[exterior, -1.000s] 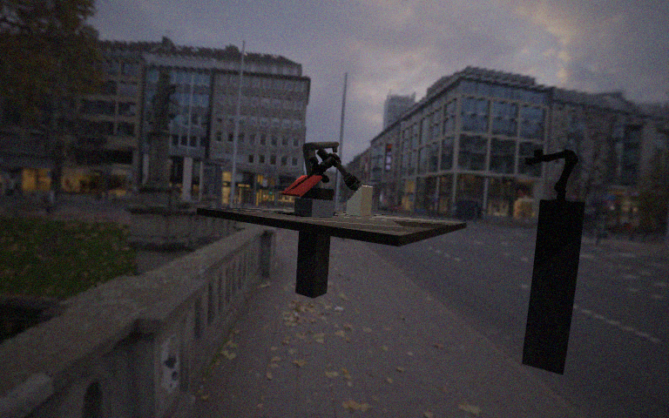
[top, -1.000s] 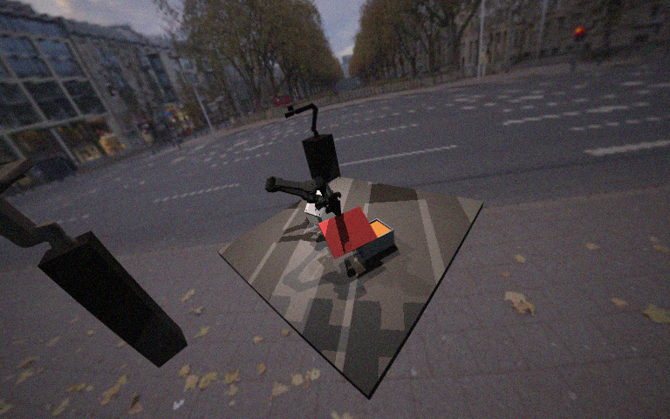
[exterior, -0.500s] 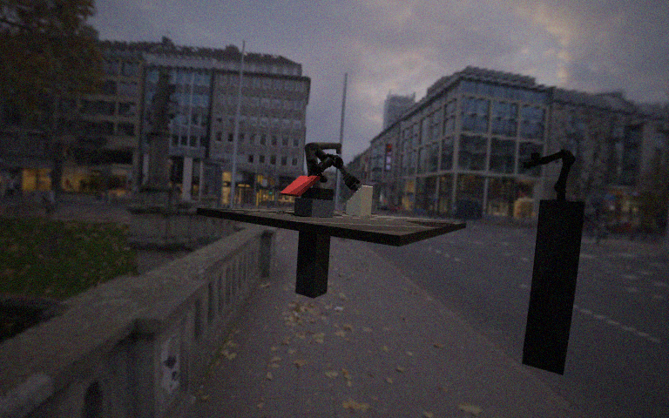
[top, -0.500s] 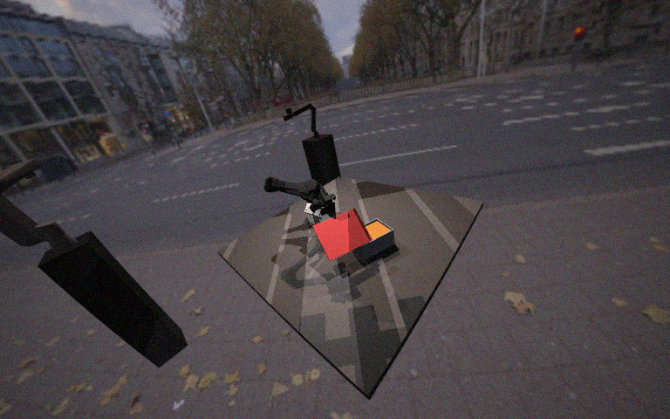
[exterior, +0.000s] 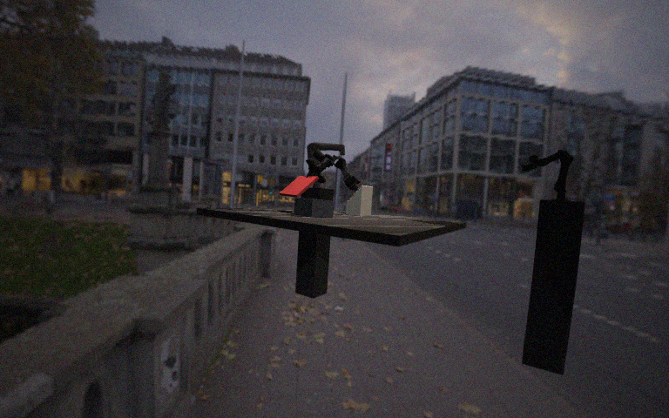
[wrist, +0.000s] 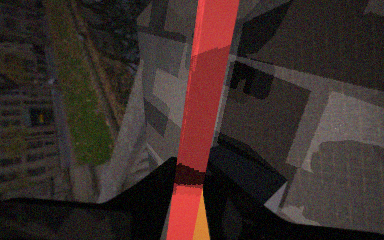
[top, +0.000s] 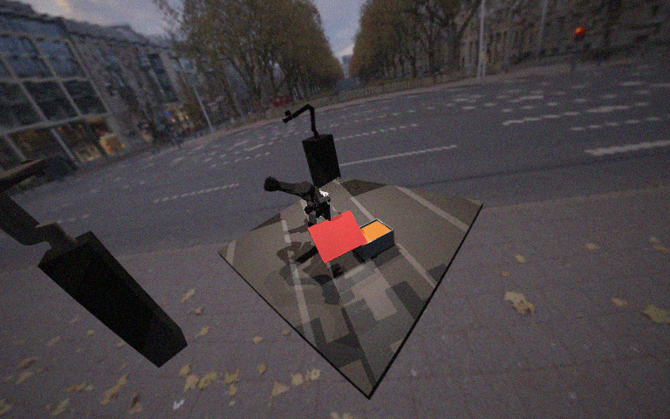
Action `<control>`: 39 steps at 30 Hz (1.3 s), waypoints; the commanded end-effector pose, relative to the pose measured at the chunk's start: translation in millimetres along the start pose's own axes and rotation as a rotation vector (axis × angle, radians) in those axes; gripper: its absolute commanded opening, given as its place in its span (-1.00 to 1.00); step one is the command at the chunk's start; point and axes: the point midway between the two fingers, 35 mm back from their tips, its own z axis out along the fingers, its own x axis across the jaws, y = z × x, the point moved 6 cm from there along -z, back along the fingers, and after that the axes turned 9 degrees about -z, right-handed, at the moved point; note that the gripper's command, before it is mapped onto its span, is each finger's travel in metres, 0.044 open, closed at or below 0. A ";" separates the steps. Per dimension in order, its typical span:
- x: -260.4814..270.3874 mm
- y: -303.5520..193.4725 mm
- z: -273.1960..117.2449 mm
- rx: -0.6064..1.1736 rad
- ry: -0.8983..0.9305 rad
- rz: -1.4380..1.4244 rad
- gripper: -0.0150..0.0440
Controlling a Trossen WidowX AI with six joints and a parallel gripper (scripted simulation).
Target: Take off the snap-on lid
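The red lid (top: 337, 238) (exterior: 299, 185) (wrist: 204, 100) is off the storage box and held in the air, tilted, at the box's side. One corner overlaps the box in the top view. The dark blue-grey storage box (top: 379, 243) (exterior: 314, 207) stands on the table (top: 420, 207) with its top uncovered and its orange inside showing. A strip of that orange shows beside the lid in the wrist view. My gripper (top: 326, 217) (wrist: 190, 165) is shut on the lid's edge, with a finger on each side. The exterior view does not show the fingertips clearly.
A pale upright block (exterior: 365, 200) stands on the table to the right of the box in the exterior view. A small dark thing (top: 337, 270) lies below the lid in the top view. Dark pedestals (top: 113, 301) (top: 322, 159) with arms stand off the table.
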 end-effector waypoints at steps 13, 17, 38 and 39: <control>-3.7 33.4 -5.2 0.001 0.019 0.007 -0.49; -5.6 41.2 -6.0 0.000 0.019 0.006 -0.49; -16.0 82.1 -10.8 -0.002 0.021 0.006 -0.49; -16.4 84.1 -11.0 -0.002 0.021 0.006 -0.49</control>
